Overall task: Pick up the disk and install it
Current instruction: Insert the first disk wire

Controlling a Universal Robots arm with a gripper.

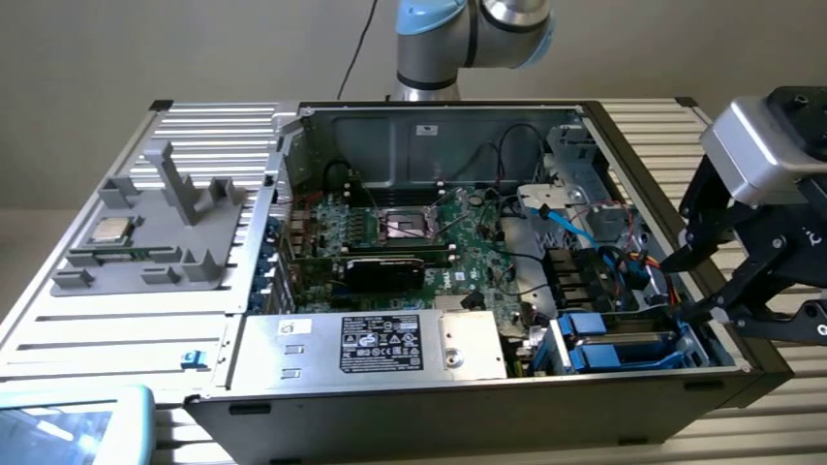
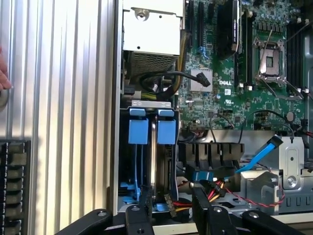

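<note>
The disk point(image 1: 618, 341) sits on edge in the drive bay at the near corner of the open computer case, on the exterior view's right, with its blue carrier tabs showing. In the wrist view the disk point(image 2: 152, 147) shows as a silver edge between two blue tabs. My gripper point(image 1: 708, 295) hangs just outside the case wall, beside that bay. Its black fingers point(image 2: 144, 213) stand apart, open, and nothing is held between them. The gripper point(image 2: 171, 210) is close to the bay's end without touching the carrier.
A large silver box with a black label point(image 1: 375, 344) lies next to the bay. The green motherboard point(image 1: 413, 232) and loose cables point(image 1: 568, 218) fill the case. A grey fixture point(image 1: 155, 223) holds a small processor chip point(image 1: 108, 231). A person's hand point(image 2: 3, 73) is at the case's outer side.
</note>
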